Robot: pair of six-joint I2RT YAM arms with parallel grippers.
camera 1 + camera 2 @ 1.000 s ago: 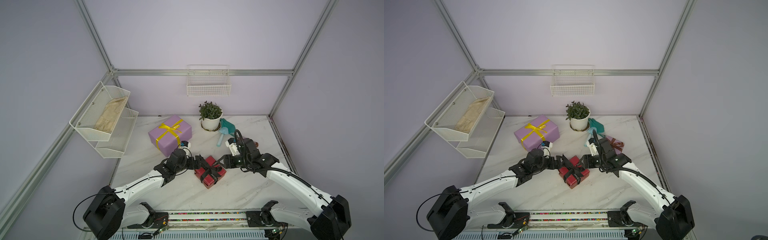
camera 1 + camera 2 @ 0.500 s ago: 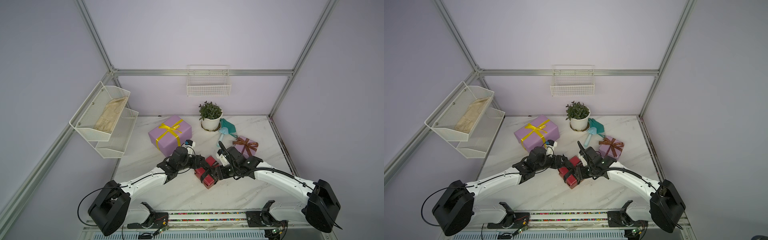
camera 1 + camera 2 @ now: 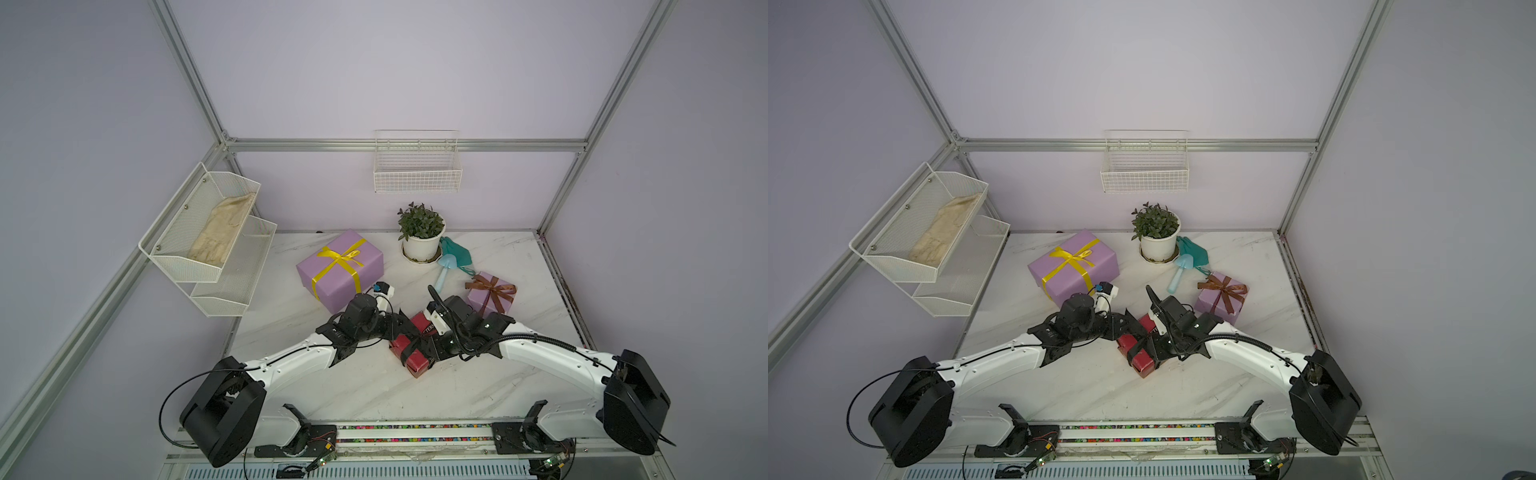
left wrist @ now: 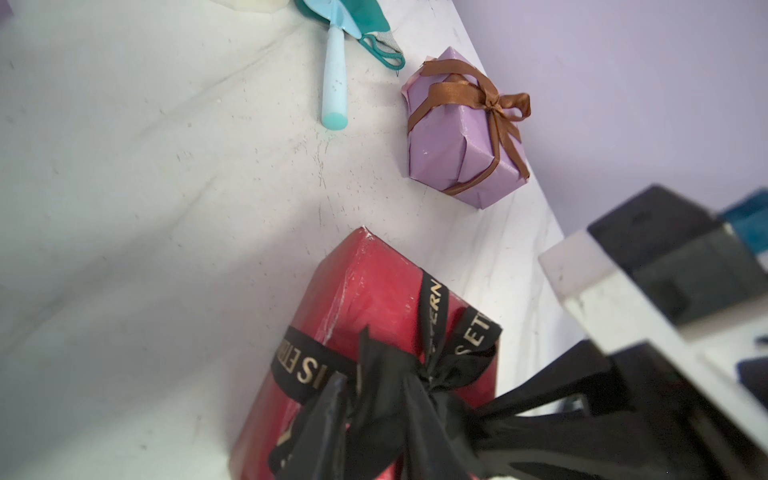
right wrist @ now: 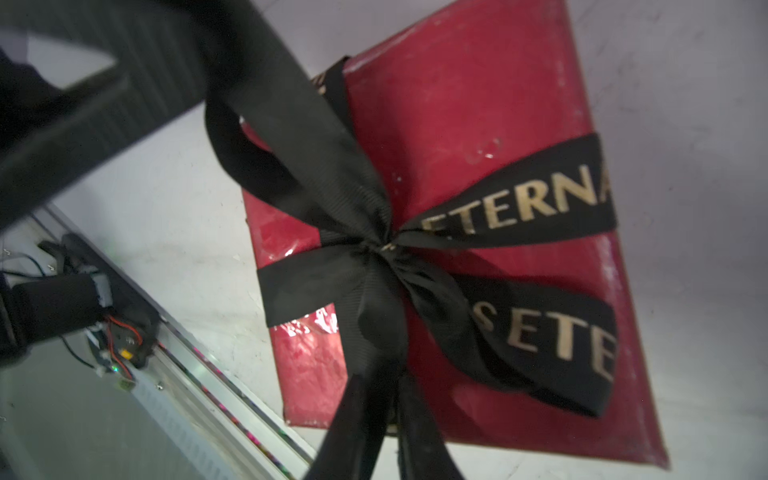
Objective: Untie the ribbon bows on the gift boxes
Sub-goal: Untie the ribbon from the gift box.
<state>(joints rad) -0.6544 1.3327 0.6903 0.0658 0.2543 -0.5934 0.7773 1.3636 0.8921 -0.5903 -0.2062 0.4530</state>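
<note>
While no bow is undone, three remain: large lilac box, 10 o'clock, yellow bow tied; small lilac box, 2 o'clock, brown bow tied; red box, centre, black lettered ribbon knotted, left gripper and right gripper both closing on it.

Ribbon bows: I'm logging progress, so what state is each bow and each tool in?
yellow bow: tied, untouched.
brown bow: tied, untouched.
black bow: knot tied, both tools closing on it.
left tool: closing on black bow.
right tool: closing on black bow.
</note>
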